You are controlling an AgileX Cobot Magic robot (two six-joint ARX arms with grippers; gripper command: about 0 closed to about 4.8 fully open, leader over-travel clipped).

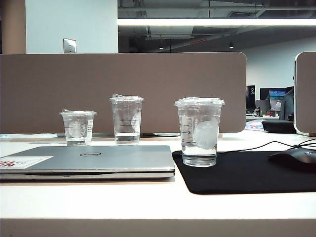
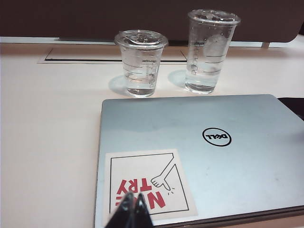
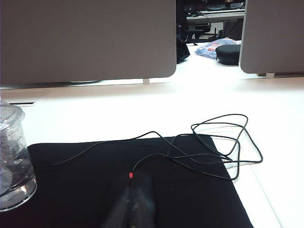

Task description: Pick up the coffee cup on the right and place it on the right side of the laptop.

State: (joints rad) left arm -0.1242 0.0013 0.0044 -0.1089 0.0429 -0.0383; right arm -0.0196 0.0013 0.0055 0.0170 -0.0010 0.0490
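The coffee cup [image 1: 199, 131], clear plastic with a flat lid and a pale round logo, stands upright on the left edge of a black mat [image 1: 247, 173], just right of the laptop [image 1: 94, 160]. The silver laptop lies closed and flat. Neither gripper shows in the exterior view. In the left wrist view my left gripper [image 2: 133, 202] is shut and empty, over the laptop's [image 2: 199, 152] corner with the white-and-red sticker [image 2: 147, 187]. My right gripper [image 3: 135, 202] is shut and empty above the mat [image 3: 71, 190], with the cup [image 3: 12, 156] off to its side.
A short clear cup [image 1: 78, 127] and a taller clear cup [image 1: 127, 119] stand behind the laptop, before a brown partition [image 1: 123, 89]. A black mouse [image 1: 296, 159] sits near the mat's middle. Its thin cable [image 3: 213, 147] loops over the mat and table.
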